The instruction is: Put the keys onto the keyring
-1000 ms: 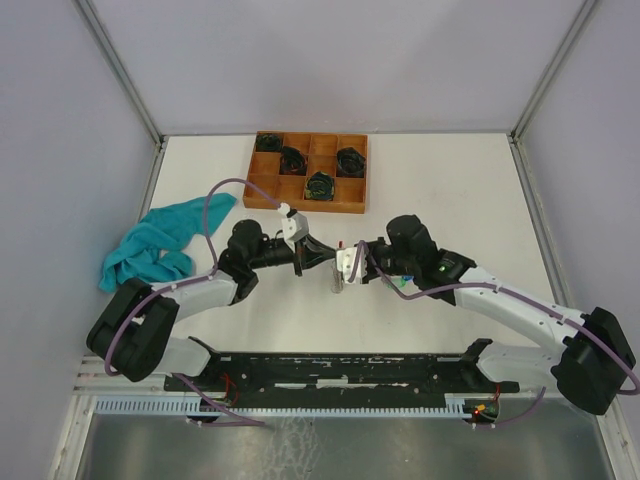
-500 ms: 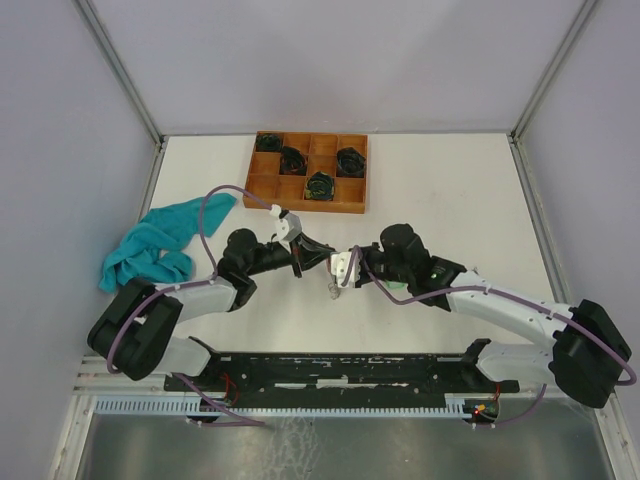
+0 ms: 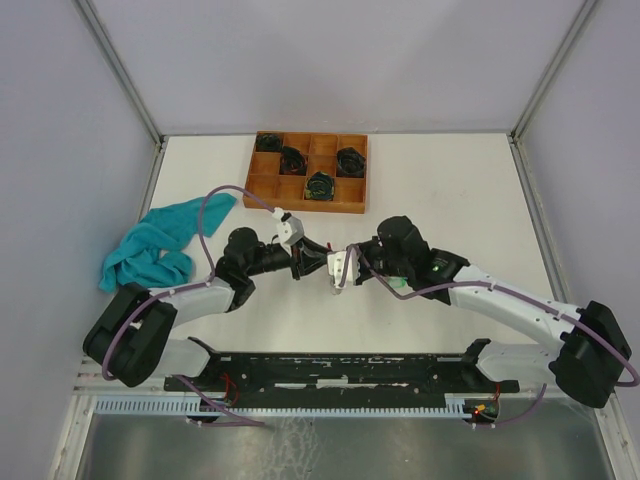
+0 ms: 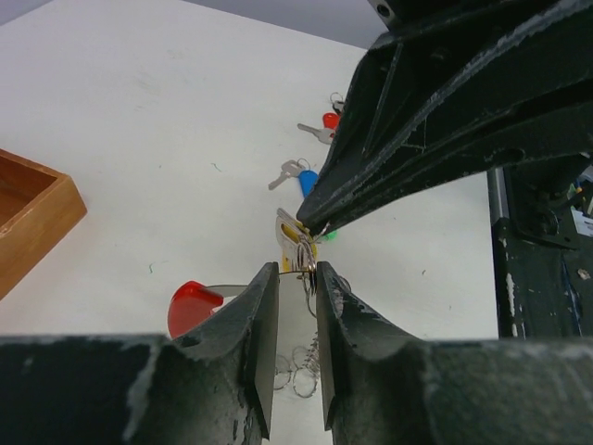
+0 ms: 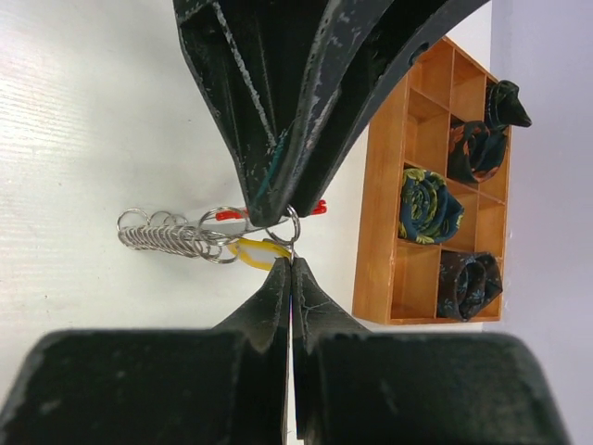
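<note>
My right gripper (image 5: 291,264) is shut on a silver keyring (image 5: 283,228), which carries a yellow-tagged key (image 5: 255,251) and a chain of small rings (image 5: 162,236). My left gripper (image 4: 297,271) meets it tip to tip, its jaws slightly open around the keyring's wire, beside a red-tagged key (image 4: 190,306) whose blade reaches the keyring (image 4: 307,267). In the top view the left gripper (image 3: 322,262) and the right gripper (image 3: 340,270) touch above the table's middle. A blue-tagged key (image 4: 306,182) and another red-tagged key (image 4: 328,121) lie loose on the table. A green tag (image 4: 330,235) peeks out behind the ring.
A wooden compartment tray (image 3: 300,207) with dark rolled bundles stands at the back. It also shows in the right wrist view (image 5: 382,195). A teal cloth (image 3: 150,245) lies at the left. White walls enclose the table.
My left gripper has barely moved, still meeting my right gripper. The right gripper has stayed about where it was, still holding the ring.
</note>
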Action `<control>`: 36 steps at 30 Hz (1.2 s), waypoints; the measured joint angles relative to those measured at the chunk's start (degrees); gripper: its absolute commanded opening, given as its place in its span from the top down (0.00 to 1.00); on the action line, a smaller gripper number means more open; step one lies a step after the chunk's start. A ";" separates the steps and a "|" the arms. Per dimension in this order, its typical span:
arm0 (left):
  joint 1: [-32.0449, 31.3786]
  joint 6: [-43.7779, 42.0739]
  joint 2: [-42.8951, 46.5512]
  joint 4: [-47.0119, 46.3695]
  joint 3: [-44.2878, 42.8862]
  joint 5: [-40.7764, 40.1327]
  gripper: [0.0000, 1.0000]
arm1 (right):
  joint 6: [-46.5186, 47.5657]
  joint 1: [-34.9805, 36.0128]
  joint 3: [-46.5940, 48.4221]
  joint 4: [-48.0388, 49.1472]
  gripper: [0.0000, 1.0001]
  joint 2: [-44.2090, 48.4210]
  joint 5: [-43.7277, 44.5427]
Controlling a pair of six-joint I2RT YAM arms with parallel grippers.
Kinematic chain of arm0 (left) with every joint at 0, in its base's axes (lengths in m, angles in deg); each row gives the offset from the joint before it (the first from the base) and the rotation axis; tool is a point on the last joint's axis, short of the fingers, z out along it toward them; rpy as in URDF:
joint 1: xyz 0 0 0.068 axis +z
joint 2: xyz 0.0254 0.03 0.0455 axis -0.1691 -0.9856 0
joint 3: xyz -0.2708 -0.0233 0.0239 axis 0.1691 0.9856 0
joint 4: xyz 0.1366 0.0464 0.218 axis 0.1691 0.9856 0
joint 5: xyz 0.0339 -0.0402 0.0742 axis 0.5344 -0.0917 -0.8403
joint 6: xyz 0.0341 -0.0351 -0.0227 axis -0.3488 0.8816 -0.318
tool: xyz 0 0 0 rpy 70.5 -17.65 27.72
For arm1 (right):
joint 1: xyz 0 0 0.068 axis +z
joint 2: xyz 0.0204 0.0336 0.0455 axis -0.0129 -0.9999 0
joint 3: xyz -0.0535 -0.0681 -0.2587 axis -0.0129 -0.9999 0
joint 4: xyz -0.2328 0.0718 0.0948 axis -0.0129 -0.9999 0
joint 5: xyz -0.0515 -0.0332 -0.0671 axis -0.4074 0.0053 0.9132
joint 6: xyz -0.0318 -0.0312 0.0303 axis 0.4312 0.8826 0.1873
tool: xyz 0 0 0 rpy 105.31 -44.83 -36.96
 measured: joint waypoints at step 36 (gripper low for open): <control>-0.28 -5.40 -1.09 9.60 -5.68 8.28 0.97 | 2.73 0.24 1.95 -7.54 0.99 2.19 0.50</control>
